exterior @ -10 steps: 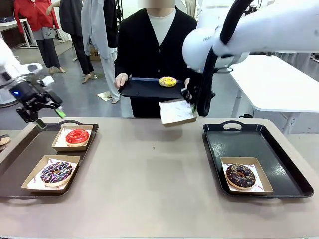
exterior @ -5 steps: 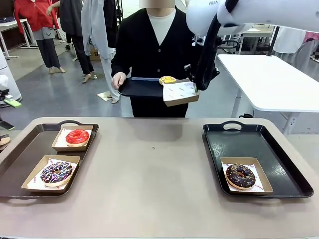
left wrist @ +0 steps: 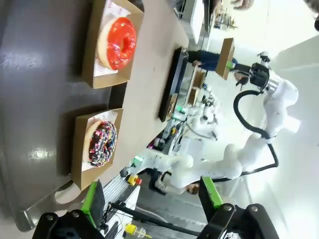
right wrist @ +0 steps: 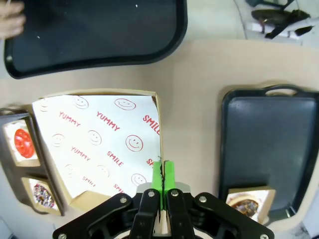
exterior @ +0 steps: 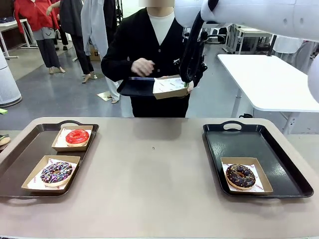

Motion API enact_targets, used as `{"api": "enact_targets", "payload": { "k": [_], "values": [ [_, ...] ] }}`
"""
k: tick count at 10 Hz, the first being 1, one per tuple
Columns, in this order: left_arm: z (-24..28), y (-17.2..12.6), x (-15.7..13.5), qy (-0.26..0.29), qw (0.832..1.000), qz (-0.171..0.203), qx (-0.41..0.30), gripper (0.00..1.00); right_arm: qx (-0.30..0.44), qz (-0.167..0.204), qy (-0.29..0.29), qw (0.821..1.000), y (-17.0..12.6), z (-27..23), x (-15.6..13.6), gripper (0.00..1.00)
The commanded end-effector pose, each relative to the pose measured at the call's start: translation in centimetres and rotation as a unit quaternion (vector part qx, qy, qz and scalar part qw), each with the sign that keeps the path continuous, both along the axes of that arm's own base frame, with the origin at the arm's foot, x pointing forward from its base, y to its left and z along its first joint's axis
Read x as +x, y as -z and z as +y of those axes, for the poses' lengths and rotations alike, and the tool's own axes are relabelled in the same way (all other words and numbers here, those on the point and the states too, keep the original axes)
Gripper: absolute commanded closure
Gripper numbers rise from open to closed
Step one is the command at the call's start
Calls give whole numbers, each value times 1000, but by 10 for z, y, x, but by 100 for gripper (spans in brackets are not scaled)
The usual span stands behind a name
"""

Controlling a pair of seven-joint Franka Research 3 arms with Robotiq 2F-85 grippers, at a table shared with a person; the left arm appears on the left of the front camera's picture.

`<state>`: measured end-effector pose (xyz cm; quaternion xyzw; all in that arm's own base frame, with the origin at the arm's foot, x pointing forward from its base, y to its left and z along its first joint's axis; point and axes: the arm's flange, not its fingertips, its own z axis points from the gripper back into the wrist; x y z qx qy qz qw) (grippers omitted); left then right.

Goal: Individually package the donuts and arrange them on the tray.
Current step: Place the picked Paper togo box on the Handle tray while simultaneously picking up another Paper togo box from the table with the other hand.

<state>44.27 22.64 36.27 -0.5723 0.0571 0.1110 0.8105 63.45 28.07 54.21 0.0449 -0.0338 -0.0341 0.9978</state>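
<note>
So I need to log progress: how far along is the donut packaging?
Done: the chocolate donut sits boxed on the right tray, the red donut and sprinkled donut boxed on the left tray. In hand: the right end effector holds an empty lined box by the person's tray. Left: box and tray the yellow donut.

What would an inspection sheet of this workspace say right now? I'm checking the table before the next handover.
Surface: tan table, two black trays on it.
Job's things: red donut and sprinkled donut, each in a box, on the left tray; chocolate donut, boxed, on the right tray.
Clutter: nothing seen.
Claws: right claw shut on an empty paper-lined box, held up by the person's tray; left claw open, empty.
Cables: black hose along the right arm.
Surroundings: person's hand above their tray.
</note>
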Motion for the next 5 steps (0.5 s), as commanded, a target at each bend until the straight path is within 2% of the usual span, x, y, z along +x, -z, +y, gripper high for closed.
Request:
{"api": "enact_targets", "payload": {
  "k": [1, 5],
  "values": [
    [16, 5, -20, -43, 999, -9, -15, 0, -5, 14, 15, 1000, -8, 13, 21, 100],
    [31, 13, -30, -65, 998, -10, -17, 0, -4, 38, 14, 999, 1, 12, 32, 100]
  ]
}}
